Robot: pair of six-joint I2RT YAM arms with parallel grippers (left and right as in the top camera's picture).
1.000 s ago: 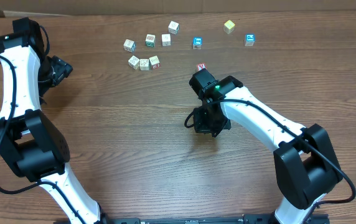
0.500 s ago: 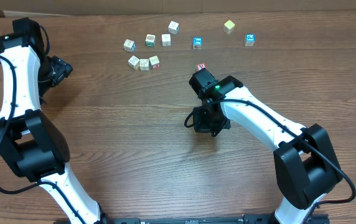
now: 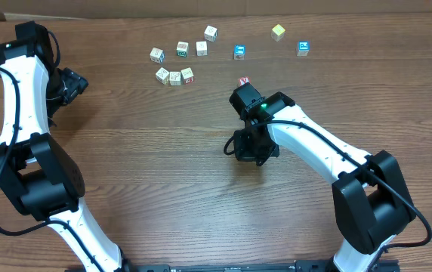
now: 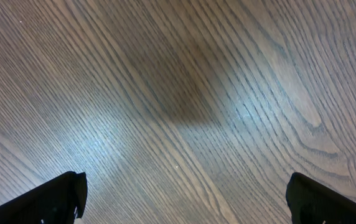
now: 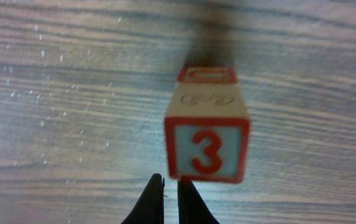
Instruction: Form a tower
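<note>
Bare tabletop [image 4: 178,74] rings wide left end effector [image 4: 184,193]; right end effector [image 5: 170,186], pinched empty, beside red-numbered cube [image 5: 207,134].

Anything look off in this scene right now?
Nothing looks spilled or damaged. One oddity: the right gripper has its fingers shut on nothing, just off the near edge of the red 3 cube, not around it.

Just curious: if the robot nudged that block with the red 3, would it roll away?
Probably not: the block with the red 3 has flat faces and square edges, so it should slide, not roll. It looks like painted wood, likely stiff and light.
</note>
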